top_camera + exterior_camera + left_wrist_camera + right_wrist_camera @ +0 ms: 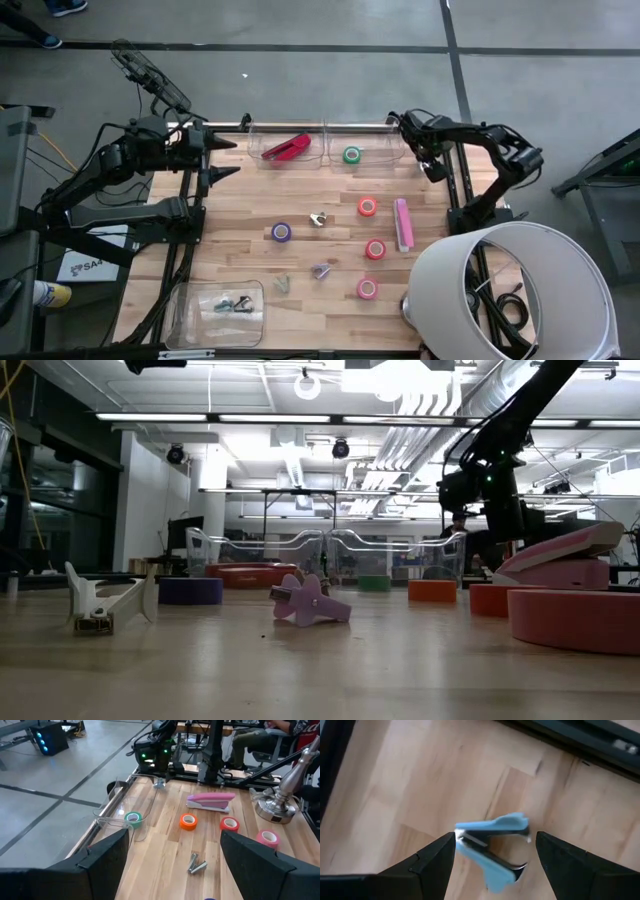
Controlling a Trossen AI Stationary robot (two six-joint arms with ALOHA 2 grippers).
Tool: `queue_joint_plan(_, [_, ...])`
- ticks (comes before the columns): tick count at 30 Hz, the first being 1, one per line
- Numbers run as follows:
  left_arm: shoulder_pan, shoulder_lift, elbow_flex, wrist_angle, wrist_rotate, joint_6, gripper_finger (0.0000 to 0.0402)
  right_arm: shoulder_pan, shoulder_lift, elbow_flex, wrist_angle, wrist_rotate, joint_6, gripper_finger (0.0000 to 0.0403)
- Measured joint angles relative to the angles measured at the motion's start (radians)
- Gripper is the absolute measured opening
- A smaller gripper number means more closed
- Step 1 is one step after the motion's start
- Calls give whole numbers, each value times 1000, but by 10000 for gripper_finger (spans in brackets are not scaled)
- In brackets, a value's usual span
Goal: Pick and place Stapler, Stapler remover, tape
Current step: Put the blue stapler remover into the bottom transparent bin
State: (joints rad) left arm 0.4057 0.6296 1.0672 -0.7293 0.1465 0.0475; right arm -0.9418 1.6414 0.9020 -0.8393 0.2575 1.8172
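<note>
My right gripper (495, 845) is open near the table's far right corner (434, 164), pointing down. Its fingers stand on either side of a blue staple remover (492, 850) that lies on the wood. My left gripper (226, 158) is open and waits at the far left edge, touching nothing. A red stapler (286, 148) lies in a clear bin and a green tape roll (352, 155) in the bin beside it. A pink stapler (403, 224), orange tape (367, 207), purple tape (282, 232) and two red-pink rolls (375, 249) (367, 288) lie on the table. My right gripper comes at the blue staple remover from above, pointing down. One fingertip (445, 842) stands right against the remover's hinge end; I cannot tell whether it touches. The other finger (545, 842) is apart from it. The remover lies flat on the table.
Loose staple removers lie mid-table: a silver one (319, 219), a purple one (322, 268) and another (283, 285). A clear tray (215, 310) with small items sits at the near left corner. A large white lampshade (510, 290) covers the near right corner.
</note>
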Motion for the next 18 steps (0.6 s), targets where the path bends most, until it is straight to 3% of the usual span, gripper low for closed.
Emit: queue_joint_plan(18, [0,0,0,-7,-2,-34,310,-34,65,0,93,-15,-98,266])
